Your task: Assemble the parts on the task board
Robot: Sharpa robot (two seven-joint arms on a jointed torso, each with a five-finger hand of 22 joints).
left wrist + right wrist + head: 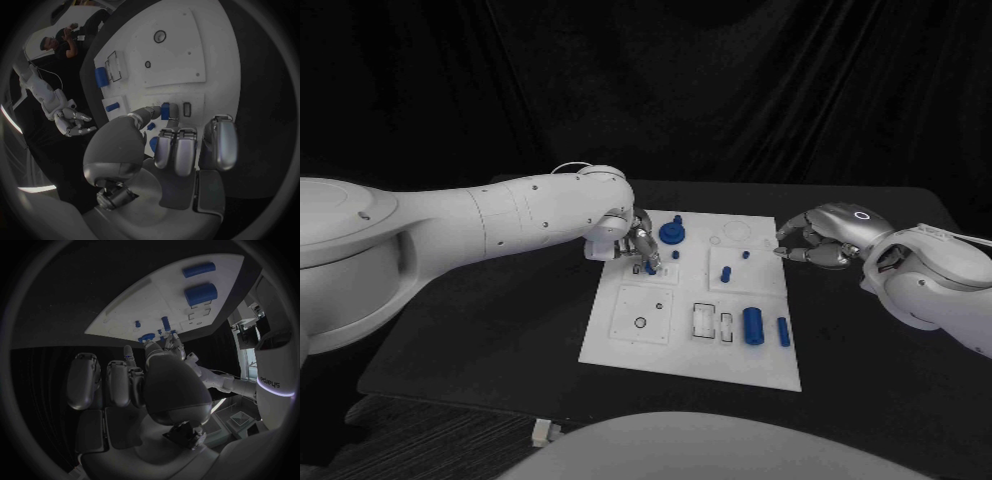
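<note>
While pinched upright, blue peg point(652, 266), left robot hand point(635, 243), task board point(678, 345).

The left hand point(169, 150) is held still over the white task board point(181, 30), which lies on the black desk point(262, 100). Its thumb and a finger reach forward and pinch a small blue part point(165, 111) just beside a dark rectangular slot point(187, 109) in the board; the other fingers point(219, 140) curl downward, apart from the part. Further along the board lie a larger blue cylinder point(101, 77) next to an outlined rectangular recess point(115, 65), a slim blue piece point(112, 106), and two round holes point(160, 36). Off the board's far side, the right hand point(74, 122) hangs with its fingers curled
</note>
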